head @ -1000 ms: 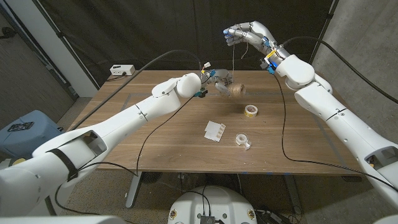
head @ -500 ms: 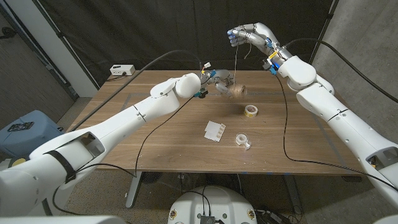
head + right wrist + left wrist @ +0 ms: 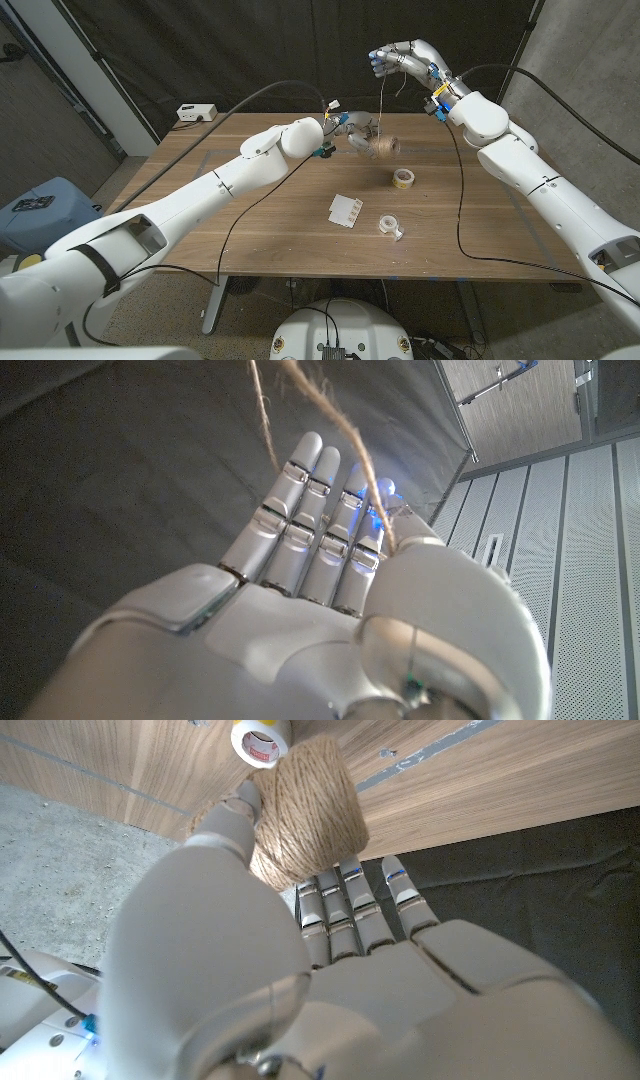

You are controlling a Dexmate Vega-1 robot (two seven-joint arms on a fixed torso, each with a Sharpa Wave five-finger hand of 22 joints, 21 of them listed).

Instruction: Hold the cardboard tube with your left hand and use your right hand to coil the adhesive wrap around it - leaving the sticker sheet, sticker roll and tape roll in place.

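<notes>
Left hand [image 3: 352,133] has its fingers [image 3: 345,905] clamped on the twine-wound cardboard tube [image 3: 379,147], held above the tabletop [image 3: 250,225] at the far edge. Right hand [image 3: 398,56], raised well above, pinches the twine strand [image 3: 380,100] running down to the tube.

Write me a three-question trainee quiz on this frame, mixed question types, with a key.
1. True or false: the left hand holds the twine-wound tube above the table.
2. What does the right hand pinch? A) tape roll B) twine strand C) sticker sheet
3. Fill in: the sticker sheet lies between the left arm and the ___ roll.

Key: 1 true; 2 B, the twine strand; 3 sticker. The tape roll lies nearer the tube.
</notes>
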